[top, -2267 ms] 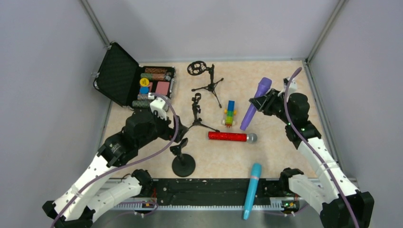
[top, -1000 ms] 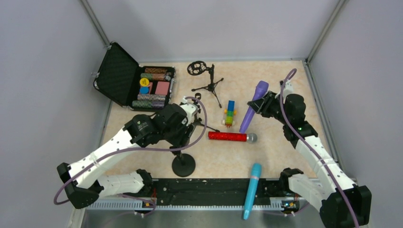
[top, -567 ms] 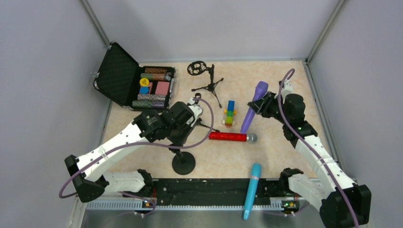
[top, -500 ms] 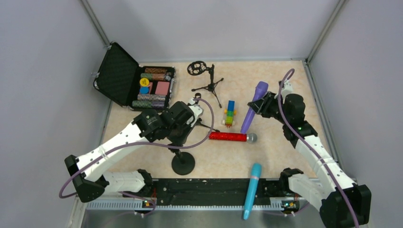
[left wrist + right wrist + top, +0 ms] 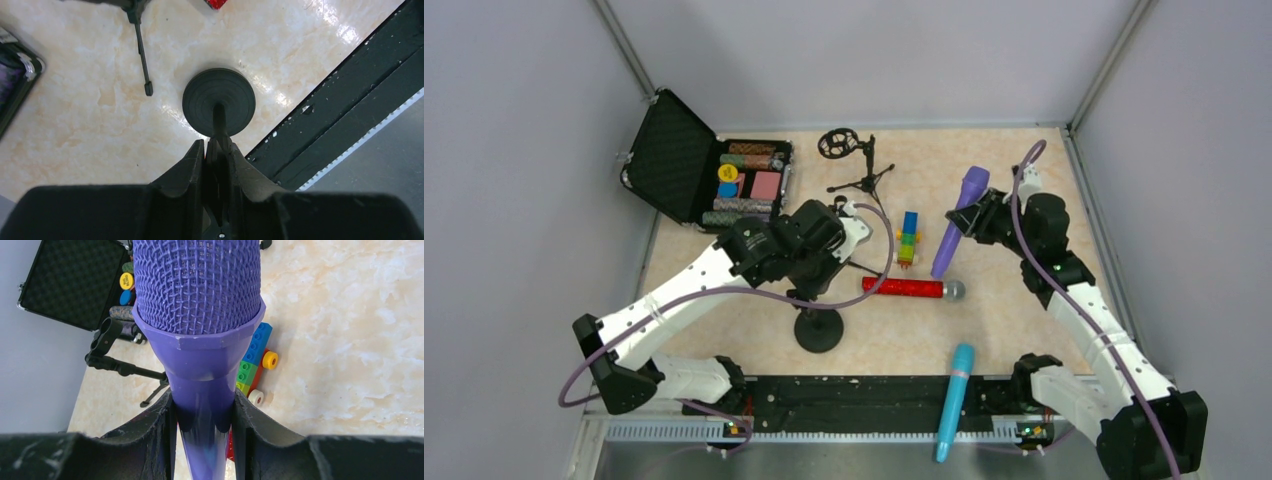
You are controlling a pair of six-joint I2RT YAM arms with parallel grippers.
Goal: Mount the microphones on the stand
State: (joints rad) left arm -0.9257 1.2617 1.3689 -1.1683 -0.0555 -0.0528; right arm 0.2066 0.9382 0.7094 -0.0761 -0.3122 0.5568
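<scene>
My right gripper (image 5: 974,220) (image 5: 202,400) is shut on the neck of the purple microphone (image 5: 959,215) (image 5: 197,290), holding it tilted above the table. The glittery red microphone (image 5: 904,288) lies flat mid-table. Across the black front rail lies the cyan microphone (image 5: 954,400). My left gripper (image 5: 809,285) (image 5: 216,145) is shut on the top of the round-base stand (image 5: 819,330) (image 5: 218,101), its stem between the jaws. One tripod stand (image 5: 856,165) with a ring mount is at the back. A second tripod stand (image 5: 107,335) is partly hidden under my left arm.
An open black case of poker chips (image 5: 689,160) sits at the back left. A multicoloured block toy (image 5: 908,238) (image 5: 255,360) lies between the stands and the purple microphone. The black rail (image 5: 864,400) (image 5: 350,100) runs along the near edge. Grey walls enclose the table.
My left arm swung right over the round-base stand and its jaws closed on the stand's top. The stand's base shifted slightly right and away. The right arm barely moved.
</scene>
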